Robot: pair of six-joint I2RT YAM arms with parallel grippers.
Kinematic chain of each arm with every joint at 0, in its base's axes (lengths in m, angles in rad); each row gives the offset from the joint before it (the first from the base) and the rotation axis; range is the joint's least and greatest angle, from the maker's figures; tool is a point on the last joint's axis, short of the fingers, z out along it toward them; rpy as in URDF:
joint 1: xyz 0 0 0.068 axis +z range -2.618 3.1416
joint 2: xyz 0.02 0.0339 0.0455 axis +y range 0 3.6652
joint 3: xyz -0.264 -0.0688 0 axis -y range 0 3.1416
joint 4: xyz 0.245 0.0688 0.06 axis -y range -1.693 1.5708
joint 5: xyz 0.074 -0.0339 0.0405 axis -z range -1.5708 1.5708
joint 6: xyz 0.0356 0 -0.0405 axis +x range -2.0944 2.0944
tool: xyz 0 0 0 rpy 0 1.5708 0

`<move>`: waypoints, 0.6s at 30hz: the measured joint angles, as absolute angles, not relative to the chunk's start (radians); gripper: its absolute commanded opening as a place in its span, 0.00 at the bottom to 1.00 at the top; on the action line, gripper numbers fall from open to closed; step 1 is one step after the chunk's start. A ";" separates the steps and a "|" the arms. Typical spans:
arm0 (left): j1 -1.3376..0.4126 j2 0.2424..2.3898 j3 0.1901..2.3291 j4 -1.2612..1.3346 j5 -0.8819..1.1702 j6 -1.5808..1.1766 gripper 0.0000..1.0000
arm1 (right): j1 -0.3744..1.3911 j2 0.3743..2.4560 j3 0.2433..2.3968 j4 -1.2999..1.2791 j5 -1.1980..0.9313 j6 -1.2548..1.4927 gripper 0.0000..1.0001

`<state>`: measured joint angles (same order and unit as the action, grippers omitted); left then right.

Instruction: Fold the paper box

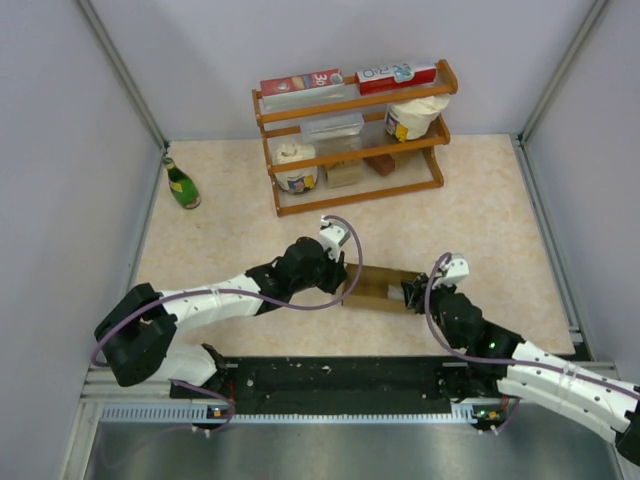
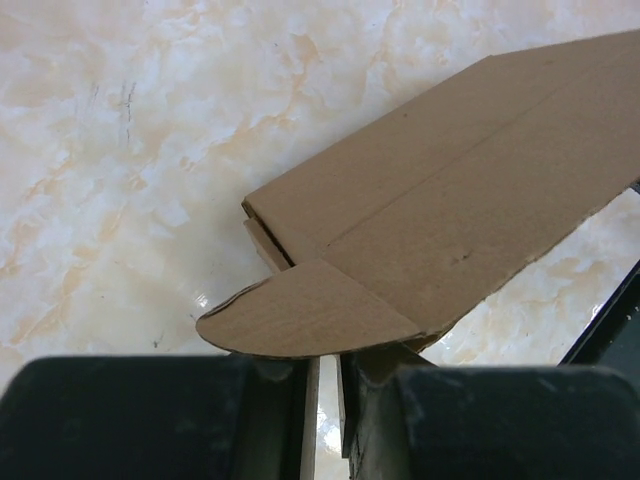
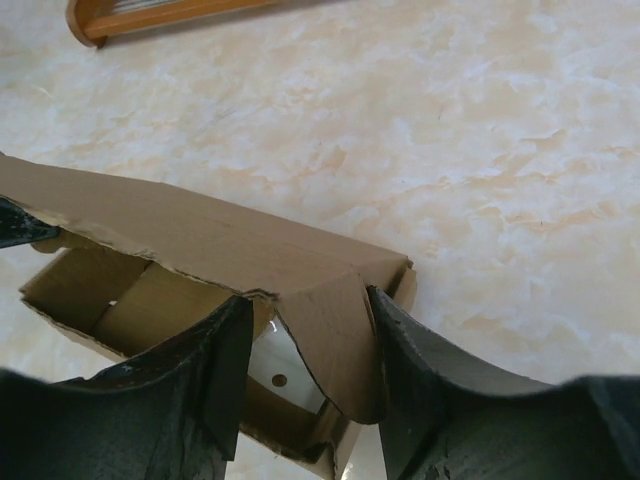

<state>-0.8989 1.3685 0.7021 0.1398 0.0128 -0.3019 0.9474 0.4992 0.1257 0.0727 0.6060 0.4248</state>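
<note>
The paper box [image 1: 378, 285] lies on the table [image 1: 230, 240] between the two arms. The left gripper [image 1: 345, 278] is at its left end and the right gripper [image 1: 412, 293] at its right end. A wooden rack [image 1: 352, 140] and a green bottle [image 1: 181, 184] stand farther back.

A green bottle [image 1: 182, 184] stands left of a wooden rack [image 1: 352, 140] holding cartons and tubs.
</note>
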 measured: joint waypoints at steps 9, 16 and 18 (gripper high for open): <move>-0.900 1.369 0.702 0.156 0.026 -0.309 0.11 | 0.949 0.299 0.220 -0.153 0.548 0.430 0.51; -0.901 1.379 0.702 0.166 0.033 -0.313 0.09 | 0.949 0.230 0.291 -0.242 0.479 0.413 0.54; -0.901 1.384 0.702 0.169 0.033 -0.313 0.09 | 0.949 0.226 0.298 -0.255 0.464 0.409 0.55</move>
